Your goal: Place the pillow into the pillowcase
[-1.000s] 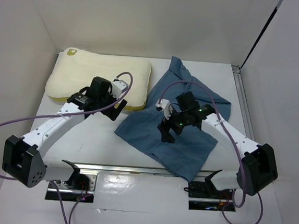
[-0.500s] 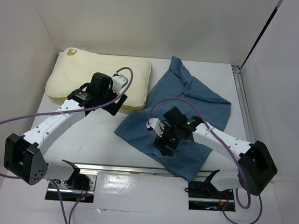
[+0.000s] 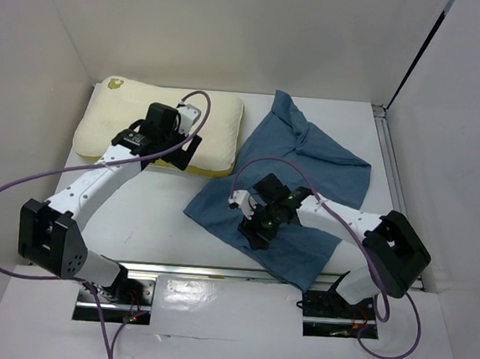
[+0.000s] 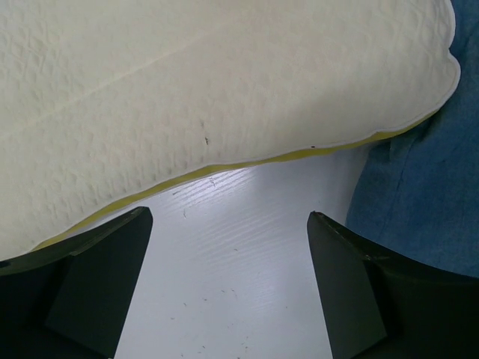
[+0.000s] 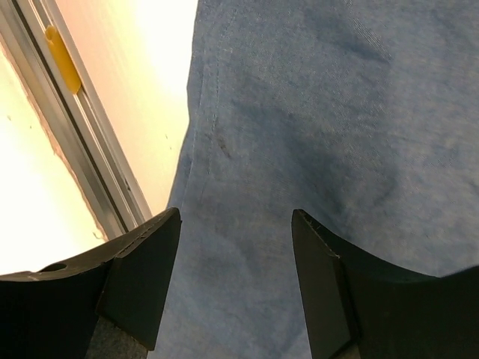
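The cream pillow (image 3: 127, 119) lies at the back left of the table. My left gripper (image 3: 182, 153) hovers open at its near edge. In the left wrist view the pillow (image 4: 187, 90) and its yellow seam sit just beyond the left gripper (image 4: 228, 224), with bare table between the fingers. The blue pillowcase (image 3: 317, 165) lies wrinkled and flat to the right. My right gripper (image 3: 250, 232) is low over its near-left part. In the right wrist view the right gripper (image 5: 236, 217) stands partly open over the pillowcase (image 5: 314, 112), close to the cloth's hemmed edge, holding nothing.
A metal rail (image 3: 215, 271) runs along the table's near edge and shows as the rail (image 5: 67, 142) with a yellow clip (image 5: 61, 58). White walls enclose the back and sides. Purple cables loop from both arms. A corner of pillowcase (image 4: 426, 194) lies right of the left fingers.
The right gripper has moved down and left over the pillowcase towards its near edge, and its jaws have narrowed. The left gripper has shifted back towards the pillow's near edge.
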You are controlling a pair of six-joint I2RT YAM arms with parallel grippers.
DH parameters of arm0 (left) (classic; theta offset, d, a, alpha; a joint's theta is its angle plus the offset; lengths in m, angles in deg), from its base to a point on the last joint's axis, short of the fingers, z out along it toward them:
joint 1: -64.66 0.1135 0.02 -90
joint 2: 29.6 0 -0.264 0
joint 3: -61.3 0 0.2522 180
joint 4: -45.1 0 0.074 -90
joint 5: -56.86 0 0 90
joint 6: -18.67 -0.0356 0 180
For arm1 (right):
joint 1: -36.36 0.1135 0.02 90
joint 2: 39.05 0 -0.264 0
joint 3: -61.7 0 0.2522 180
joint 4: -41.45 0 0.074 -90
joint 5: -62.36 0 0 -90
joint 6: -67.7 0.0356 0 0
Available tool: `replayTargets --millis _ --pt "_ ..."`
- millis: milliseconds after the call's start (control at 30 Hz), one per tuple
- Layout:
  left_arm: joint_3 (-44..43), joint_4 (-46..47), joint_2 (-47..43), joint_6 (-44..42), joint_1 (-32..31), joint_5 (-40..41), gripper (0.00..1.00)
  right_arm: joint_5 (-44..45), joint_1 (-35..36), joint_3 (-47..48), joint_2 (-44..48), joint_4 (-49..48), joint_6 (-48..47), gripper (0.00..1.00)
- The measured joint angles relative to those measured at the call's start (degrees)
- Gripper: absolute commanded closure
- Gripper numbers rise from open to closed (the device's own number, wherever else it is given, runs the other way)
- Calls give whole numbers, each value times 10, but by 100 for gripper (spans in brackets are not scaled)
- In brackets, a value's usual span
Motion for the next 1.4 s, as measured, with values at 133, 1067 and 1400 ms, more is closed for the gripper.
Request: replayTargets --millis 133,1067,1400 --pt "-14 -3 14 12 8 2 1 -8 1 0 -8 -9 8 33" --pt "-41 -23 36 43 30 2 1 35 56 -10 -17 -73 25 41" --pt "-41 -25 36 43 30 2 1 59 70 -10 -45 -88 40 43"
